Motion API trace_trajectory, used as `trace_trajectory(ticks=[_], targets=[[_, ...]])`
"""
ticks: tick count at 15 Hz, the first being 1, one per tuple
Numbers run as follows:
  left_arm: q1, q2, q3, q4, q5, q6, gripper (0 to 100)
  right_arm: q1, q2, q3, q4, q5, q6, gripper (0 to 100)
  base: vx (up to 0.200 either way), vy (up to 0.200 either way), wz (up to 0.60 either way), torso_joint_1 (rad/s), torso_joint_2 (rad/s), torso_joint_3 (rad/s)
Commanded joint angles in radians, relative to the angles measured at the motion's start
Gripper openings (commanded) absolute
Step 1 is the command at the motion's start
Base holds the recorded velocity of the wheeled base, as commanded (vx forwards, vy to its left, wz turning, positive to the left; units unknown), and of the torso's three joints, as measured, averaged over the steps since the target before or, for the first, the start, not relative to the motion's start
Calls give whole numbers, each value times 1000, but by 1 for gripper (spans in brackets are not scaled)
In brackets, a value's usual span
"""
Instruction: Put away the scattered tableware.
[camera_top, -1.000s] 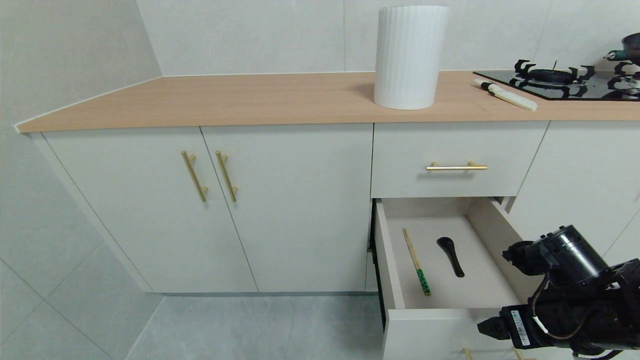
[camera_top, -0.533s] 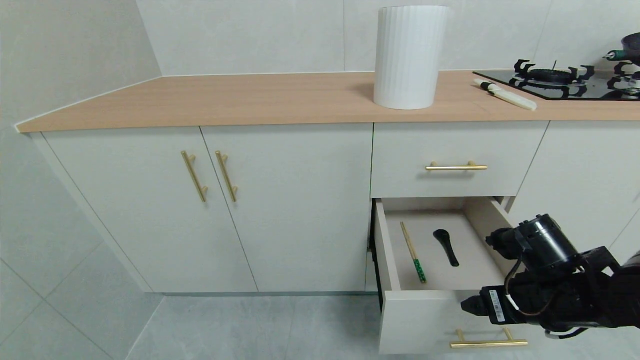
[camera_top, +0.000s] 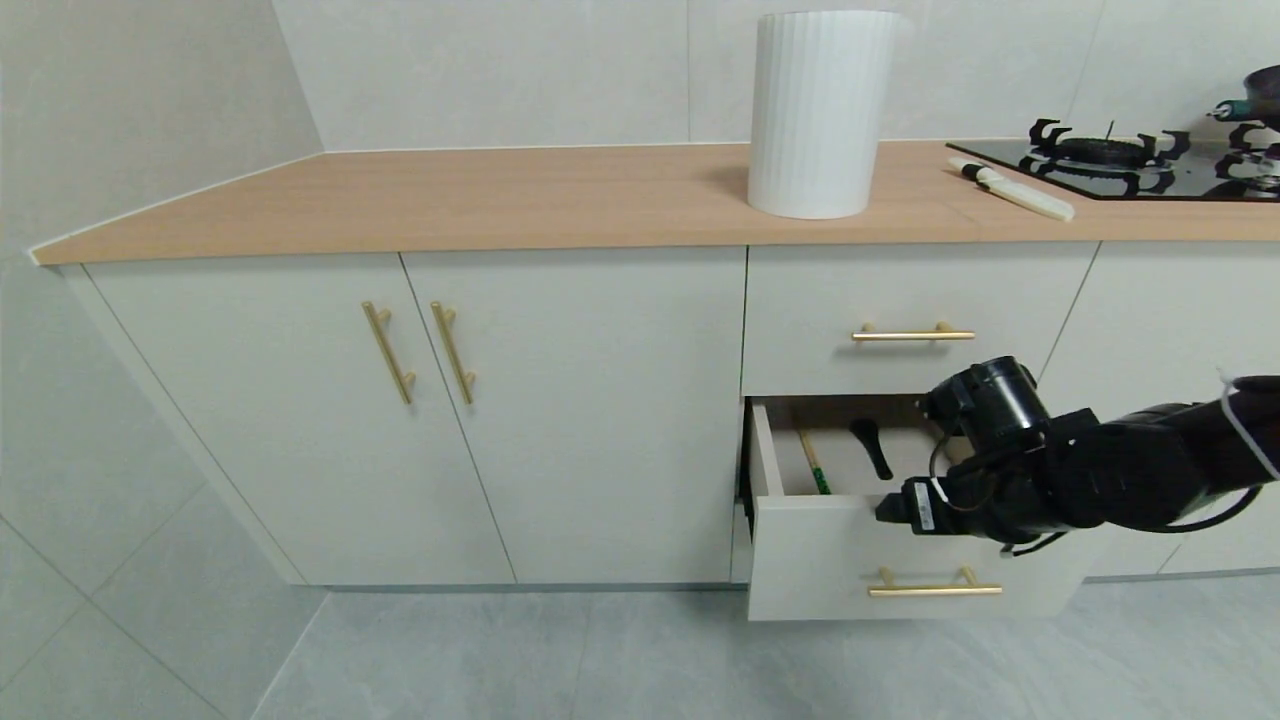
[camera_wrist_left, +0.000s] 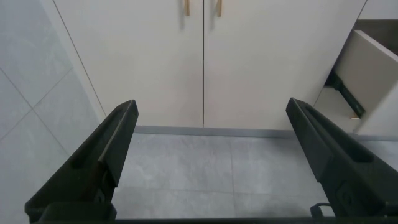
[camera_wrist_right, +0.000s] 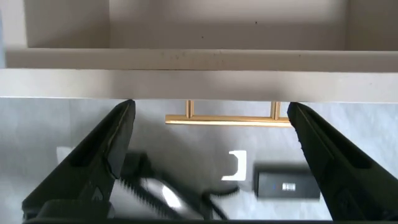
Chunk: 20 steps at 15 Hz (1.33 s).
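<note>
The lower drawer (camera_top: 850, 545) of the white cabinet stands partway out. Inside it lie a pair of wooden chopsticks with green ends (camera_top: 812, 470) and a black spoon (camera_top: 868, 445), the green ends partly hidden behind the drawer front. My right gripper (camera_top: 885, 512) is against the drawer front, just above its gold handle (camera_top: 935, 590). In the right wrist view the right gripper (camera_wrist_right: 210, 109) is open and holds nothing, with the drawer's top edge (camera_wrist_right: 199, 74) and handle (camera_wrist_right: 230, 119) between its fingers. My left gripper (camera_wrist_left: 211, 112) hangs open over the floor before the cabinet doors (camera_wrist_left: 202, 62).
On the wooden countertop (camera_top: 450, 200) stand a tall white ribbed container (camera_top: 818, 112) and a knife (camera_top: 1010, 190), beside a gas hob (camera_top: 1110, 160). The upper drawer (camera_top: 912, 336) is closed. Grey tiled floor (camera_top: 450, 660) lies free to the left of the drawer.
The drawer has slid from far out to partway out. My right arm has travelled forward with the drawer front. Less of the chopsticks shows now.
</note>
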Motion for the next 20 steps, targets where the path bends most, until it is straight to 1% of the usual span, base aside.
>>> trace_trajectory(ticks=[1,2,3,8,16,17,20], targets=[[0,0,0,0,0,0,100,-40,132,-118,0,-1,-20,100,0,0,0,0,0,0],[0,0,0,-1,0,0,100,-46,146,-137,0,-1,-21,100,0,0,0,0,0,0],[0,0,0,0,0,0,100,-60,182,-189,0,-1,-24,100,0,0,0,0,0,0],[0,0,0,0,0,0,100,-83,232,-310,0,1,-41,100,0,0,0,0,0,0],[0,0,0,0,0,0,100,-123,315,-454,0,-1,-52,100,0,0,0,0,0,0],[0,0,0,-1,0,0,100,-129,333,-488,0,-1,-52,100,0,0,0,0,0,0],[0,0,0,0,0,0,100,-137,367,-525,-1,-1,-50,100,0,0,0,0,0,0]])
